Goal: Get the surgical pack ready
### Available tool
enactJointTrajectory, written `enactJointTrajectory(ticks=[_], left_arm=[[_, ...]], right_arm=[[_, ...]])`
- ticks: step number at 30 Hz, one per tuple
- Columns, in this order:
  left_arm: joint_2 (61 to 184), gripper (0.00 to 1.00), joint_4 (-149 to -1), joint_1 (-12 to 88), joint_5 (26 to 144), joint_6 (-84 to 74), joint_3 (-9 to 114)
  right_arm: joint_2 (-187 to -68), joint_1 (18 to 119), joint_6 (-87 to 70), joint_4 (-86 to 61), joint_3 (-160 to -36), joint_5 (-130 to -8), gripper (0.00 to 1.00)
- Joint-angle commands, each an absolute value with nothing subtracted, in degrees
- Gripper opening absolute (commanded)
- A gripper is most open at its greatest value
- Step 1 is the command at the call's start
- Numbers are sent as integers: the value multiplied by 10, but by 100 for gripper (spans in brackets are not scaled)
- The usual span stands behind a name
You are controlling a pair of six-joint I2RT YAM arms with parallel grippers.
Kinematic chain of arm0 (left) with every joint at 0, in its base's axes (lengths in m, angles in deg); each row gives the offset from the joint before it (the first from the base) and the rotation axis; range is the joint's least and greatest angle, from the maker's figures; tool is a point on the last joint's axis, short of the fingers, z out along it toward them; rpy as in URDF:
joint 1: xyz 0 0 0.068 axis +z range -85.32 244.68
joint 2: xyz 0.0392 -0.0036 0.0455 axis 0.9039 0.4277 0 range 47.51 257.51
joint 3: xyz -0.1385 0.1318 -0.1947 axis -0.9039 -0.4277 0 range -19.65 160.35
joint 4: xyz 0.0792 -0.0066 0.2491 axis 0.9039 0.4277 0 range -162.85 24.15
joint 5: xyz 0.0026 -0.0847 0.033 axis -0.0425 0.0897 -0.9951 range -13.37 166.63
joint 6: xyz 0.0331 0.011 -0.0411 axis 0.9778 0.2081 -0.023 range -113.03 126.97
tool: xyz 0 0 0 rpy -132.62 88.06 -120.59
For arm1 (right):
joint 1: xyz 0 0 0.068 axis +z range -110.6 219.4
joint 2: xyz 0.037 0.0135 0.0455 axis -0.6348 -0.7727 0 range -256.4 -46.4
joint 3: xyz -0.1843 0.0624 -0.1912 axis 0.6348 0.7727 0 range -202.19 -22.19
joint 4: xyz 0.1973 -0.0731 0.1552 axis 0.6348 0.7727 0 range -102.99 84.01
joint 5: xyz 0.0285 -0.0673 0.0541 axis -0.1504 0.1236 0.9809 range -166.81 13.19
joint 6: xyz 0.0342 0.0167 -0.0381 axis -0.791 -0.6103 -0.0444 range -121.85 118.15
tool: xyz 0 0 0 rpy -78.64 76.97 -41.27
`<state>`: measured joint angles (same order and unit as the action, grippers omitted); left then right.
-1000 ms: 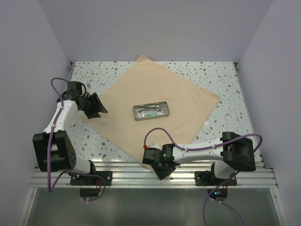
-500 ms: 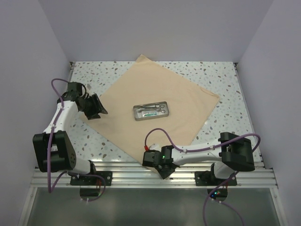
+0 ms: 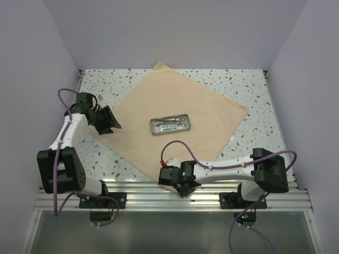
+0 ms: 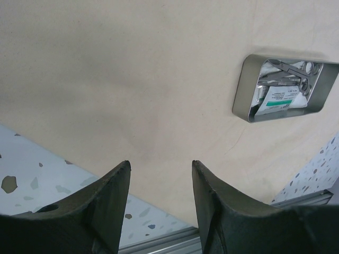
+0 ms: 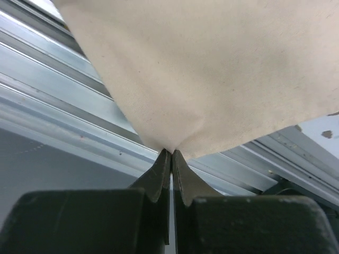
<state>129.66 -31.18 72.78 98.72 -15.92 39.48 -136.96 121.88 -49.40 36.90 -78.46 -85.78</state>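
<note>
Right gripper [image 5: 170, 159]: jaws pinched tight on the near corner of the surgical pack [image 3: 180, 103]; a second ago they stood apart. Left gripper [image 4: 159, 206]: jaws half apart, holding nothing, above the pack's left edge. Pack: tan sheet, spread flat as a diamond on the speckled table [image 3: 249, 84], faintly creased. Tray [image 3: 170, 125] at its centre: steel instruments [image 4: 294, 74], green-banded packet [image 4: 283, 100], print unreadable.

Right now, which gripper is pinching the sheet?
The right gripper, shut on the near corner of the sheet; the left gripper hangs open, holding nothing.
</note>
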Motion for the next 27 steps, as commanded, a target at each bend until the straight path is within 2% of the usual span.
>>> enactJointTrajectory(ticks=[1, 8, 13, 17, 22, 27], left_arm=[[1292, 54, -315, 725, 986, -151, 405], [1307, 54, -321, 725, 986, -152, 411], [1316, 54, -325, 726, 984, -154, 416], [1323, 54, -322, 725, 970, -153, 427], [1323, 54, -304, 725, 918, -144, 457], [1321, 54, -304, 725, 880, -162, 476]], right_arm=[[-1338, 1192, -461, 412, -841, -917, 0], [-1343, 1035, -340, 416, -960, -951, 0], [-1454, 959, -229, 406, -1106, -988, 0], [-1556, 889, -163, 415, -1284, -1008, 0], [-1676, 852, -122, 436, -1491, -1025, 0], [-1766, 806, -115, 410, -1600, -1018, 0]])
